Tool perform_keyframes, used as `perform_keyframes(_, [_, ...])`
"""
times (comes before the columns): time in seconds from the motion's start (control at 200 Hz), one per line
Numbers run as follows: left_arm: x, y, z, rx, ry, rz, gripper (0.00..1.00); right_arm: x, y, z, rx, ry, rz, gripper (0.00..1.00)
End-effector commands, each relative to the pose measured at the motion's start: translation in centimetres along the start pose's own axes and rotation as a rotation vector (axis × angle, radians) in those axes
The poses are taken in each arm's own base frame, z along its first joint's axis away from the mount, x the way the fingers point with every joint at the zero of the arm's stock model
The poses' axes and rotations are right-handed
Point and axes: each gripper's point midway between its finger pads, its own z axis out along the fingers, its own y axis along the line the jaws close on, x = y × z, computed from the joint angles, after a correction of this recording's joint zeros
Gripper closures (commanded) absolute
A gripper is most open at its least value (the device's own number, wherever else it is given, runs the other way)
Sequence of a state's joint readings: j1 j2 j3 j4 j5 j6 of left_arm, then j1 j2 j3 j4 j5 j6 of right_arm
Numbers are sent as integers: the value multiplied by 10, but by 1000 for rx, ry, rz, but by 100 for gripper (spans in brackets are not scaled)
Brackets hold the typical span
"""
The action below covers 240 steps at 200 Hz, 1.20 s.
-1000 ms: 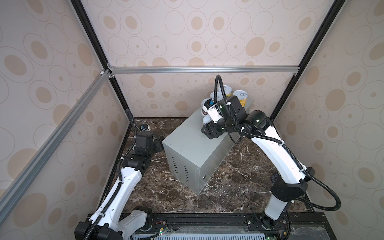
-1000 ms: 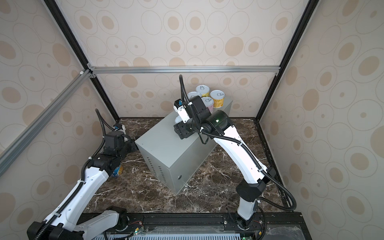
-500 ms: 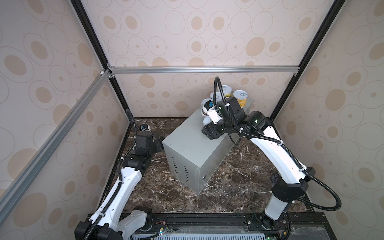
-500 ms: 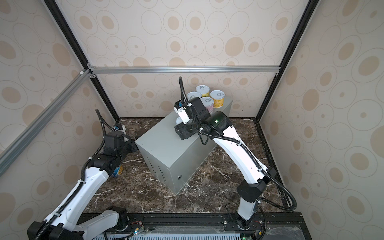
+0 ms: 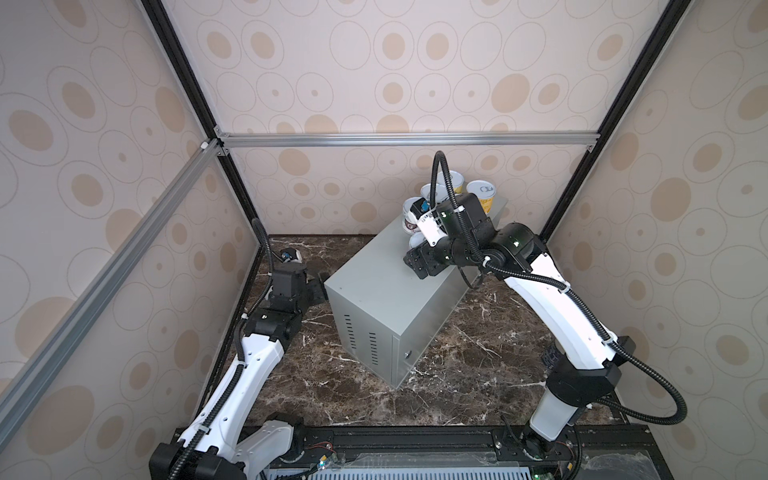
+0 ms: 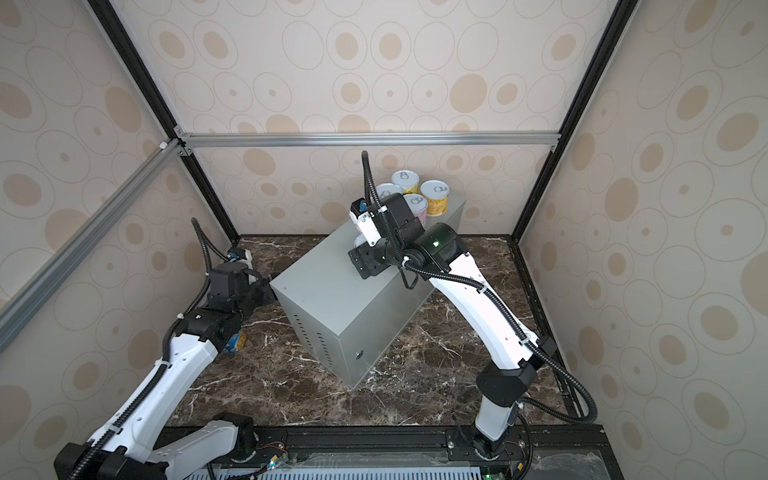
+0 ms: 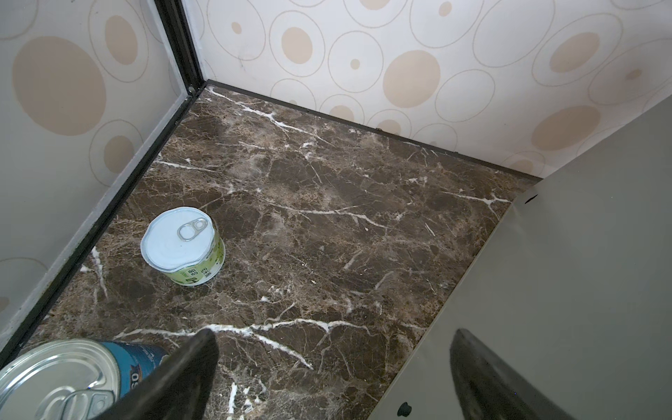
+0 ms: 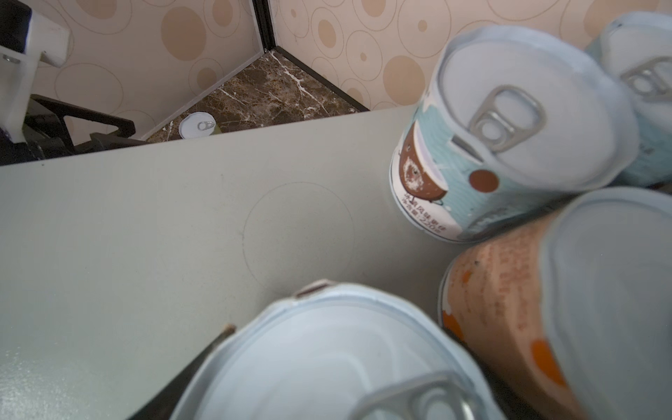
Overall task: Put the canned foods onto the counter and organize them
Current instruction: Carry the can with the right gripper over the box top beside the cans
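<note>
- Right gripper [image 5: 417, 249] is mostly buried under its own wrist and camera in both top views. The right wrist view shows one dark finger [image 8: 214, 342] at the rim of a blurred pale-lidded can [image 8: 327, 360]. The other finger shows at the can's right side, but grip or gap can't be told.
- That can stands on the counter [image 5: 374, 274] top, just beside the cluster at its far end: coconut can [image 8: 491, 145], orange can [image 8: 527, 309], and a third can [image 8: 643, 72] cut off by the frame.
- A top view adds a yellow can [image 6: 434, 198] at the far right corner and a pink can [image 6: 417, 206] touching or just beside it.
- Left gripper [image 7: 327, 392] has its jaws spread wide with nothing between them. It sits low by the counter's near left corner, one finger overlapping the grey side panel.
- Blue can [image 7: 65, 374] is just beside the other finger, cropped by the frame and partly behind it. In a top view only a sliver shows under the left arm.
- Green can [image 7: 182, 245] is upright on the marble surface [image 7: 345, 218] near its left edge, well apart from the left gripper.
- Counter: matte grey sheet-metal box, vent slots on the near end, faint circular scuff [image 8: 298, 236] on top.
- Cans: pale pull-tab lids, pastel labels.
- Marble: dark brown, white veins.
</note>
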<state>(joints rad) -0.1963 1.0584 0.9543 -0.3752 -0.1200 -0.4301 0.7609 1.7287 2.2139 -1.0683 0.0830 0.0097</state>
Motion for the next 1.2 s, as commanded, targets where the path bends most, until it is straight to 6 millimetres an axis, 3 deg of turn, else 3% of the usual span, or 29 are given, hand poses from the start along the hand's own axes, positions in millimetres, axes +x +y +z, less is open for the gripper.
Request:
perform_keyframes(0.0, [-14,-2,-7,10,-37,-16,1,-15,-5,-25,12,-74,-7,12])
perform_keyframes(0.36, [-19,-4,-14,20,-46,-29,1,-24,-11,-53,37,-138,2,4])
perform_keyframes(0.705, [-15,-3,-24,37,-46,-51,1,-29,-9,-98,25,-217,12,4])
perform_keyframes(0.795, [-13,-1,-25,35,-44,-54,1,-26,-1,-103,5,-219,7,9])
perform_keyframes(0.87, [-12,-1,-26,35,-43,-56,1,-24,6,-106,-14,-218,6,21])
perform_keyframes(0.935, [-12,-1,-27,35,-44,-58,1,-21,13,-103,-31,-211,4,32])
perform_keyframes(1.195, [-6,2,-28,32,-38,-59,1,-13,41,-88,-97,-191,7,54])
